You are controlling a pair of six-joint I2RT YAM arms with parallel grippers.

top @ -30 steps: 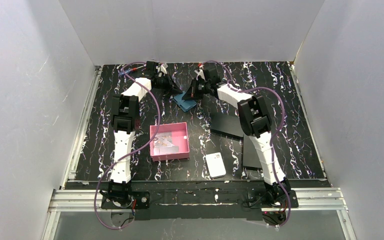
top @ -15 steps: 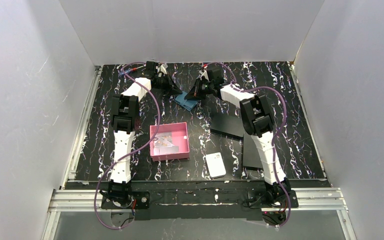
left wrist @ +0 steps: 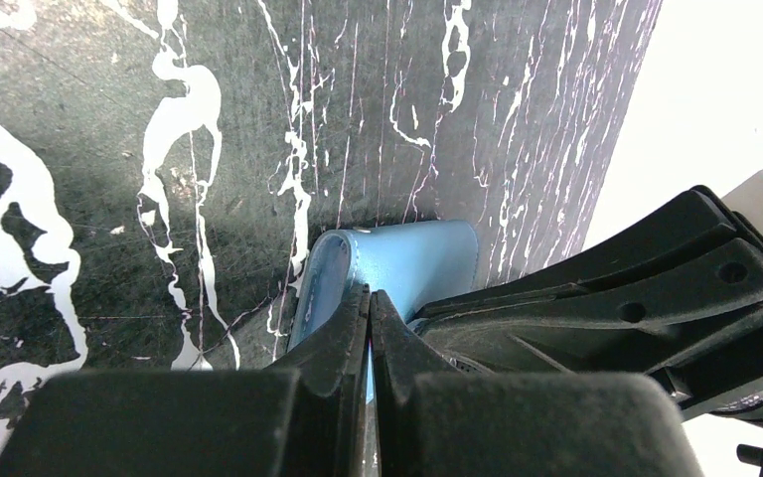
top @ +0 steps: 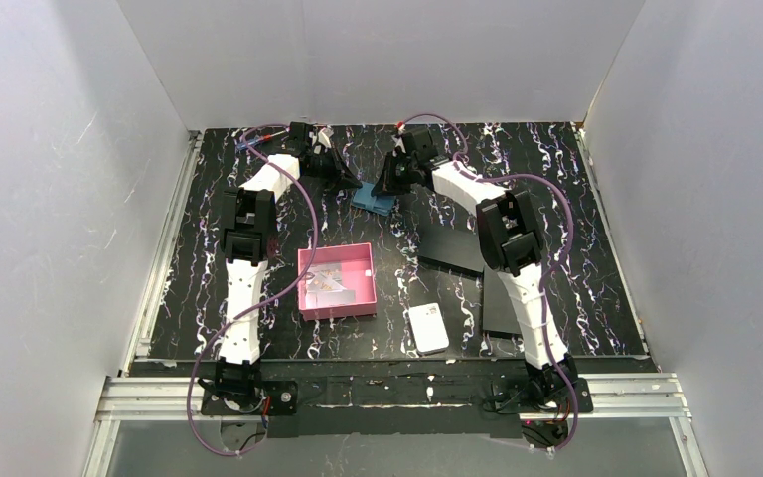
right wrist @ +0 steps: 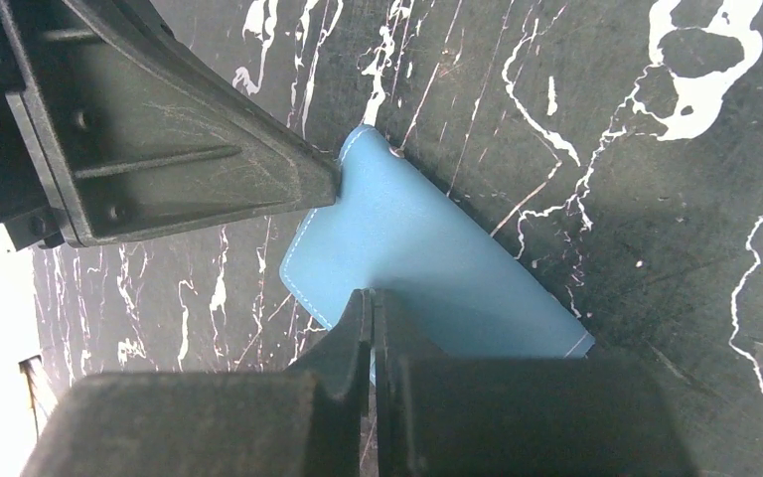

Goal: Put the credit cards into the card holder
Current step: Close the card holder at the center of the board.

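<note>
Setting: white walls (top: 378,60) box in a black, white-veined worktop (top: 596,268); both my arms are stretched to its far end.
Card holder: the teal card holder (top: 372,199) lies flat at the far middle of the worktop, between the two grippers, with its stitched outer face up.
Left gripper: the left gripper (left wrist: 369,295) is clenched, its tips touching one corner edge of the card holder.
Right gripper: the right gripper (right wrist: 370,296) is clenched too, its tips on the opposite long edge.
Grip doubt: the fingers hide the contact, so I cannot tell whether either one pinches a leaf of the wallet or only presses on it.
Why held so: I judge the two are bracketing the wallet from opposite sides so that it cannot slide on the slick surface while the fold is worked open.
Credit cards: the credit cards (top: 326,282) lie in the pink tray (top: 336,312), well apart from the wallet and nearer the arm bases; neither gripper carries one.
Bystanders: a white block (top: 428,328) and the black rectangles (top: 451,248) lie on the right side, away from both sets of fingers.
Progress: early, by my reading; the wallet must open before any card goes in.
Risk: it may skate away or fold shut once one side lets go.
</note>
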